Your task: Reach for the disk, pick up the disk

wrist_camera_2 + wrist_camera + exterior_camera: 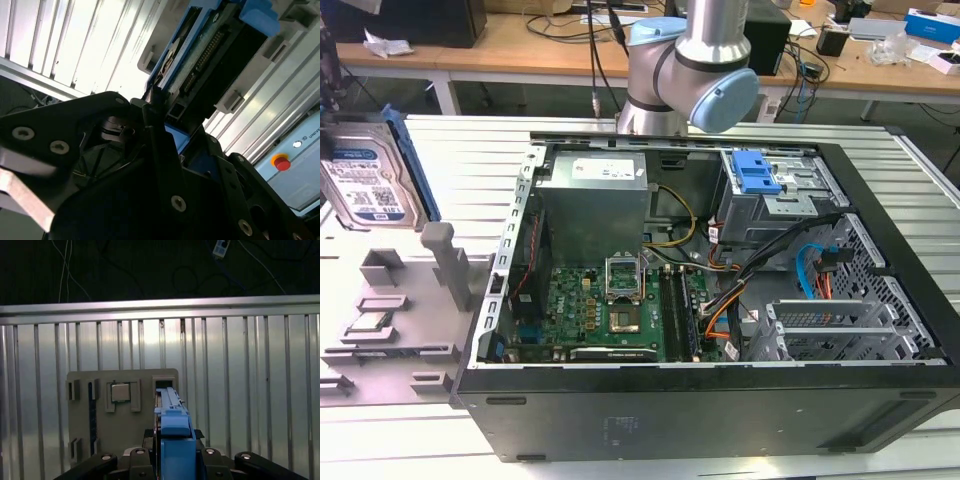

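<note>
**Gripper.** In both wrist views the gripper [176, 460] [159, 131] straddles the disk [175, 437]. One black finger lies against each flat side, so the gripper is closed on it. In the second wrist view one finger [154, 112] meets the disk [200, 55] at a corner beside its blue rail.

**Disk.** In the exterior view the disk [365, 185] stands on edge with its labelled face showing and a blue rail along its side. It is at the back edge of a grey holder [415, 305], near the edge of the slatted metal worktop [470, 140] on the exterior view's left. In the first wrist view the disk's far end lines up with a slot in the holder [122, 427]. The frames do not show whether it rests in the slot or hangs just clear of it.

**Surroundings.**
- A square chip [120, 391] sits in a pocket of the holder, beside the slot.
- An open computer case [720, 410] lies on the worktop, just beside the holder, on the exterior view's right.
- The arm [690, 70] rises behind the case, at the worktop's back edge.
</note>
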Available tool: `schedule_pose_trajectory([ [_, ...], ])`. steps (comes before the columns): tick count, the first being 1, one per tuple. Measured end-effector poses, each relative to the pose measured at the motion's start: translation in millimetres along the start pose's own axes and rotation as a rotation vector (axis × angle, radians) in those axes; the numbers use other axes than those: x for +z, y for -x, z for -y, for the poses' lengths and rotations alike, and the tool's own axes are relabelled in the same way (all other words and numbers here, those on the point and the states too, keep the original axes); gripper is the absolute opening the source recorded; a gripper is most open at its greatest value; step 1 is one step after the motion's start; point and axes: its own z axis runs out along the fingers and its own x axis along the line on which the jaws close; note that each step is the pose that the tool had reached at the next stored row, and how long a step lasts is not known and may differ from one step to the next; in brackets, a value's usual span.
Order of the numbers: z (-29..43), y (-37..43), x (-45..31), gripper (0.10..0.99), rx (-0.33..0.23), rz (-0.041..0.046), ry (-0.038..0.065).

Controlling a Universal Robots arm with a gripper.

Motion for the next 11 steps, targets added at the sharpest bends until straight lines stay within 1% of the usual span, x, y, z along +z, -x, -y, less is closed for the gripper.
schedule_pose_trajectory([
  [9,0.0,-0.2,-16.8,0.369,0.0,0.0,0.0],
  [11,0.1,-0.2,-22.3,0.369,0.0,0.0,0.0],
])
